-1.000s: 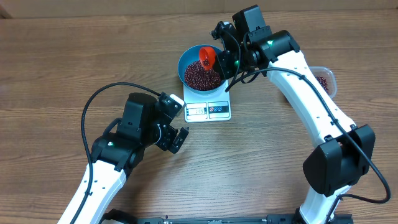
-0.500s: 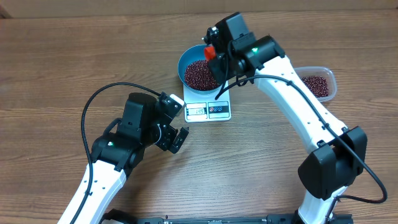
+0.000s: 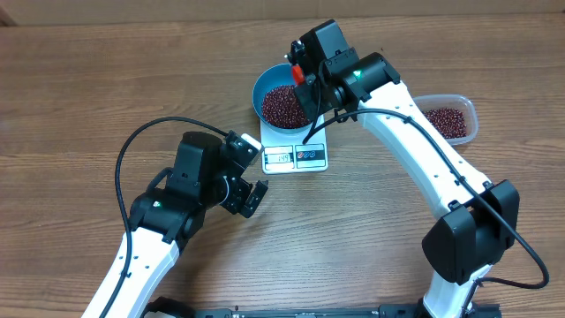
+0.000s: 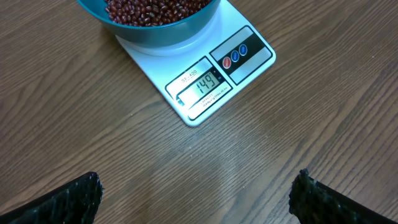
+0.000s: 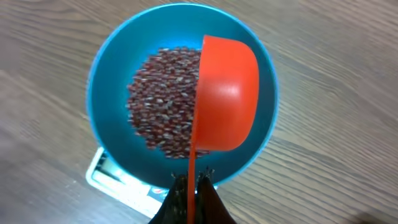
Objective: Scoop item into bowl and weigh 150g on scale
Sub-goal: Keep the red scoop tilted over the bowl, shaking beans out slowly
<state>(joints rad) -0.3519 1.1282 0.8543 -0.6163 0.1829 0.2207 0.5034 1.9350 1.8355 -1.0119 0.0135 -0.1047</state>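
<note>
The blue bowl (image 3: 265, 84) stands on the white scale (image 3: 296, 157), well filled with the red-brown beans, the item (image 3: 282, 108). My right gripper (image 5: 193, 180) is shut on the thin handle of an orange-red scoop (image 5: 227, 93). The scoop is rolled onto its side over the right half of the bowl (image 5: 99, 81), above the beans (image 5: 161, 99). From overhead the scoop (image 3: 297, 75) shows at the bowl's far rim. My left gripper (image 4: 196, 199) hangs open over bare wood just short of the scale (image 4: 249, 68), whose display reads 149. It holds nothing.
A clear plastic tub (image 3: 466, 110) with more beans sits at the right, beyond my right arm. A black cable loops over the table by my left arm (image 3: 190, 177). The table's far edge runs along the top of the overhead view.
My right arm has swung left over the bowl, uncovering the clear tub. The scoop has rolled from mouth-up to its side. My left arm has stayed still.
</note>
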